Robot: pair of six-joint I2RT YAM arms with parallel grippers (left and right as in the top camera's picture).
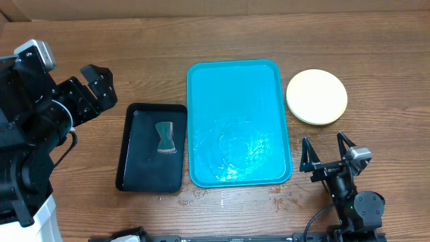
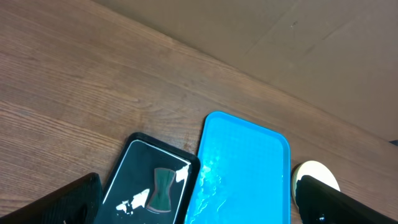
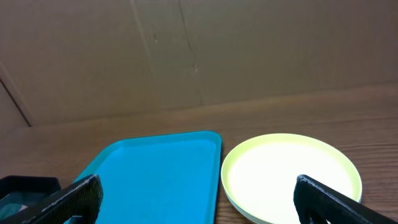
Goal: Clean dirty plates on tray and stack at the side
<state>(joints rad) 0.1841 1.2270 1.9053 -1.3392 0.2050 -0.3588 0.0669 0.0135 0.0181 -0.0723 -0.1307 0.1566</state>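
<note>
One wooden table [image 1: 235,40] carries every item. Take the tray [image 1: 235,94] as your reference: it lies at the table's centre with its long sides running away from the robot, and a wet sheen covers its near half. Locate the black tray [image 1: 138,165] close along the tray's left long side, toward the near end; you cannot tell whether the two rims touch. Locate the plates [image 1: 316,96] on the table off the tray's right long side, near its far corner and apart from its rim. They form one stack, pale yellow from overhead. You cannot read the number of plates in it.

Check the left gripper [image 1: 101,87], well left of the tray beyond the black tray: jaws spread wide, nothing between them. Check the right gripper [image 1: 322,138], off the tray's near right corner: jaws spread wide, empty. A small hourglass-shaped grey-green piece [image 1: 165,137] lies inside the black tray.
</note>
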